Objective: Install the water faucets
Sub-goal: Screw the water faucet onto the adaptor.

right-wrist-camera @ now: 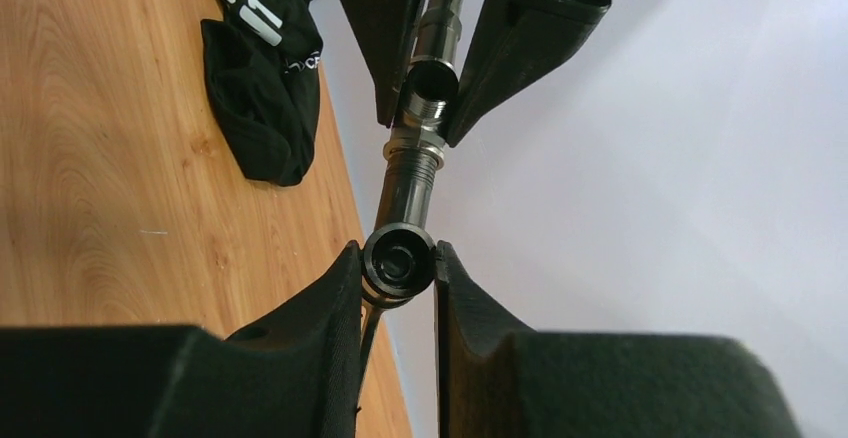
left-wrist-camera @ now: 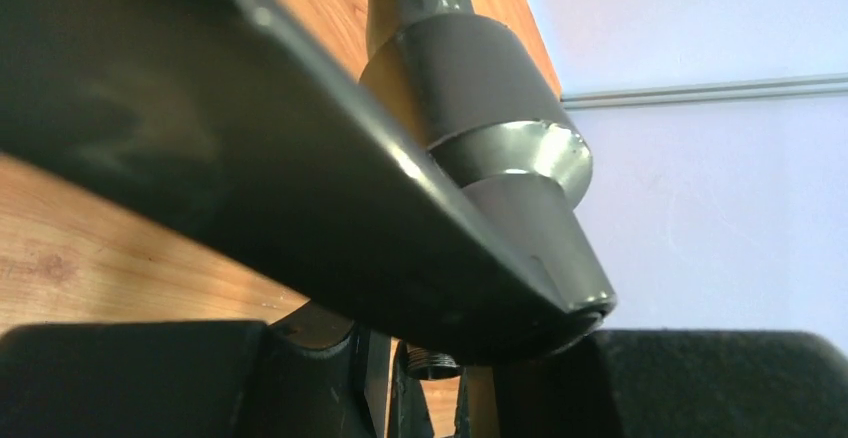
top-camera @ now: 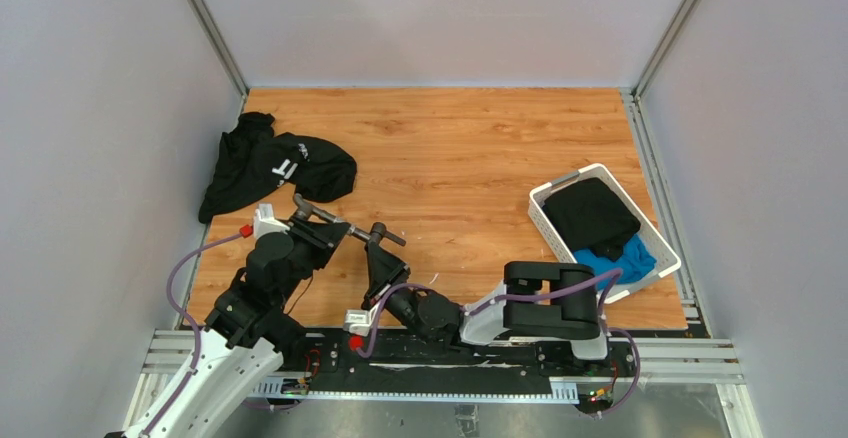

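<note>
A dark-grey water faucet [top-camera: 345, 226], a pipe with a bent spout and a round valve end, is held above the wooden table between the two arms. My left gripper [top-camera: 312, 226] is shut on its pipe section. In the left wrist view the faucet body [left-wrist-camera: 480, 88] fills the frame, with a threaded stub [left-wrist-camera: 432, 363] between the fingers [left-wrist-camera: 130, 378]. My right gripper [right-wrist-camera: 400, 260] is shut on the faucet's round end [right-wrist-camera: 400, 258], both pads against its rim. The right wrist view also shows the left gripper's fingers [right-wrist-camera: 510, 48] holding the threaded pipe [right-wrist-camera: 432, 93].
A black cloth garment [top-camera: 270, 166] lies at the table's left [right-wrist-camera: 265, 68]. A white plastic basket [top-camera: 545, 208] with black and blue cloth stands at the right edge. Grey walls close in the table on three sides.
</note>
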`<state>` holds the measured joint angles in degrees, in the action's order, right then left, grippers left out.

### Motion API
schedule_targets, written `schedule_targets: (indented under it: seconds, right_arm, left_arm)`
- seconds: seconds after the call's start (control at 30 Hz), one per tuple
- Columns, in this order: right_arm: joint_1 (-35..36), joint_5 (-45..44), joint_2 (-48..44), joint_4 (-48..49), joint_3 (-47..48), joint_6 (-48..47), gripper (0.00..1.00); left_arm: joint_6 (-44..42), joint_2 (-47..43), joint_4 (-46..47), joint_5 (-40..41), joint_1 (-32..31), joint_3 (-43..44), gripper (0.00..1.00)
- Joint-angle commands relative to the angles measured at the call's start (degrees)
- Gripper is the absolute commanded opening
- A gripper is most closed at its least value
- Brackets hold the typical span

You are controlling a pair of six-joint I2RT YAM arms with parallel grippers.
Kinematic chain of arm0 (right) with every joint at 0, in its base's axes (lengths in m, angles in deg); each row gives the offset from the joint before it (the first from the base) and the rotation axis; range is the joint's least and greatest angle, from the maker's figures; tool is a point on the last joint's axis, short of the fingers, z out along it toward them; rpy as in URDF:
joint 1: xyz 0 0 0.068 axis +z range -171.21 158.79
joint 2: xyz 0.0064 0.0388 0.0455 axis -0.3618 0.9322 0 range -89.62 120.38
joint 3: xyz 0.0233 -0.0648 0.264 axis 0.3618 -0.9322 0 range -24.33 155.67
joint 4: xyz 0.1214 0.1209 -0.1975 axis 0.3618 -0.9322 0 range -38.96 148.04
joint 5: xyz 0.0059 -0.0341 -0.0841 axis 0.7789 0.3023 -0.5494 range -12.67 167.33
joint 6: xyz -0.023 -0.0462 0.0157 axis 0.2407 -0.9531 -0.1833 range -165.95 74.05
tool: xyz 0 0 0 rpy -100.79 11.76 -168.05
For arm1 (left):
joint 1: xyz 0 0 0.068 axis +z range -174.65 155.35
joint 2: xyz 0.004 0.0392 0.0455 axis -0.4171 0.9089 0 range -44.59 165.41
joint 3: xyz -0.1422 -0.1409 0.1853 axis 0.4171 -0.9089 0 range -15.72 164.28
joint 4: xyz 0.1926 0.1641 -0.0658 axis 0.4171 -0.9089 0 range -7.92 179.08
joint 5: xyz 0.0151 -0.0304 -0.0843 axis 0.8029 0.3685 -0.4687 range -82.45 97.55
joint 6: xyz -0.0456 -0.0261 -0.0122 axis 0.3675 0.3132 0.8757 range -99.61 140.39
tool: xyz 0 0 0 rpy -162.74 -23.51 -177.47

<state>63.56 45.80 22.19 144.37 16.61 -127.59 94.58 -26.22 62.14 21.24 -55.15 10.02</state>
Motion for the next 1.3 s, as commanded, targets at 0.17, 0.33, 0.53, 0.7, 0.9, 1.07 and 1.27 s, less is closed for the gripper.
schedule_targets:
  seconds: [0.17,0.33,0.53,0.7,0.9,1.07,1.27]
  right_arm:
    - [-1.5,6.3,-15.5,-17.1,-1.4,35.6,0.0]
    - [-6.1,20.9,-26.9,-31.2,-1.4,60.1,0.0]
    - [-12.6,37.5,-32.6,-40.9,1.4,80.0,0.0]
    - [-16.6,44.9,-33.1,-41.2,1.8,90.8,0.0]
    - [-19.7,47.6,-31.6,-44.6,3.1,98.8,0.2]
    - [-27.4,55.0,-26.3,-41.3,3.9,118.3,0.08]
    - [-32.4,62.6,-18.3,-31.2,3.3,136.9,0.45]
  left_arm:
    - [0.2,-0.7,6.2,-1.1,-0.2,2.0,0.0]
    - [0.0,-1.0,6.8,-1.6,-0.2,1.4,0.0]
    - [0.1,-1.0,7.8,-2.4,-0.1,1.0,0.0]
    - [-0.2,-1.8,7.8,-2.0,-0.2,1.1,0.0]
    - [-0.5,-3.1,8.4,-1.6,-0.1,0.6,0.0]
    - [-1.2,-3.9,9.3,-1.4,-0.2,0.5,0.0]
    - [-1.8,-4.7,9.6,-1.4,-0.2,0.6,0.0]
